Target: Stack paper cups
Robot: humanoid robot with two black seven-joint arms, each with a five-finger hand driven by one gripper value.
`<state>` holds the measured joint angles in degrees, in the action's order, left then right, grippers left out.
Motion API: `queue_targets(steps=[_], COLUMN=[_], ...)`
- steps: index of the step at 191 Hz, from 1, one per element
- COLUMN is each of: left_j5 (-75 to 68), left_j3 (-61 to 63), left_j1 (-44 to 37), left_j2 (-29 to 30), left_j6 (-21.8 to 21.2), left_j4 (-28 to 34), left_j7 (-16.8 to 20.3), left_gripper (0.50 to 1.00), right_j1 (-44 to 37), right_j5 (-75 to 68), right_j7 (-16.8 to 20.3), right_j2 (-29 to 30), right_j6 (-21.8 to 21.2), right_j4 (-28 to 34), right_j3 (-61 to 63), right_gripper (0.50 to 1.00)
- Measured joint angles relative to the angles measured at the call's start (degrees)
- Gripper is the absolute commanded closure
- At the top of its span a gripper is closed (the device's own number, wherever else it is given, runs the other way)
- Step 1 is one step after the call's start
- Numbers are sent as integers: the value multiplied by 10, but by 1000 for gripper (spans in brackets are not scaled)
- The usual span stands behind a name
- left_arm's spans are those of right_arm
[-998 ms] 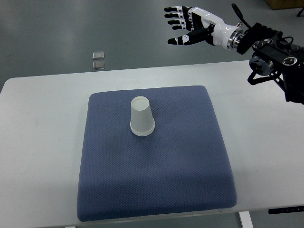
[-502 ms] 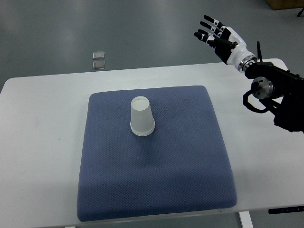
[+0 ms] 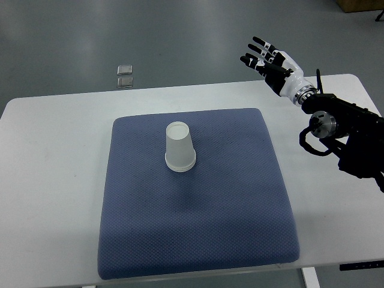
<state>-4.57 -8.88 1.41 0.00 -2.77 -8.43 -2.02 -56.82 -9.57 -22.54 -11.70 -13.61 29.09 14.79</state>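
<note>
Your robot's right hand point(image 3: 268, 60) hangs in the air above the far right edge of the white table point(image 3: 54, 156), its black-and-white fingers point(image 3: 257, 43) spread and straight, holding nothing; the palm sits past the table's far rim, over the grey floor point(image 3: 180, 36); the arm reaches in from the picture's right side, its dark wrist and forearm housing point(image 3: 345, 135) lying over the table's right end.

You can see the task's thing, an upside-down white paper cup point(image 3: 179, 147), standing upright on its rim, its closed base on top; whether it is one cup or several nested you cannot tell from here; it sits on the blue cushion pad point(image 3: 198, 228), a little toward the pad's far left of centre, well apart from the hand and touched by nothing.

The pad covers the middle of the table, its corners rounded, its far edge near the table's far rim; on the floor beyond the table, to the far left, two small square metal plates point(image 3: 125, 76) lie just beside each other, one nearer than the other.
</note>
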Motion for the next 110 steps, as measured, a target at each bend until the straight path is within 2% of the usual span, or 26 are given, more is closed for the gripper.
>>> queue_targets(steps=[110], left_j5=[0], left_j3=[0], left_j1=[0], left_j2=[0], left_j6=[0], left_j4=[0], left_j7=[0], left_gripper=[500], right_j1=[28], right_j5=[5], right_j7=[0], right_j2=[12], right_j6=[6], right_j4=[-1], right_j3=[47], right_gripper=[587])
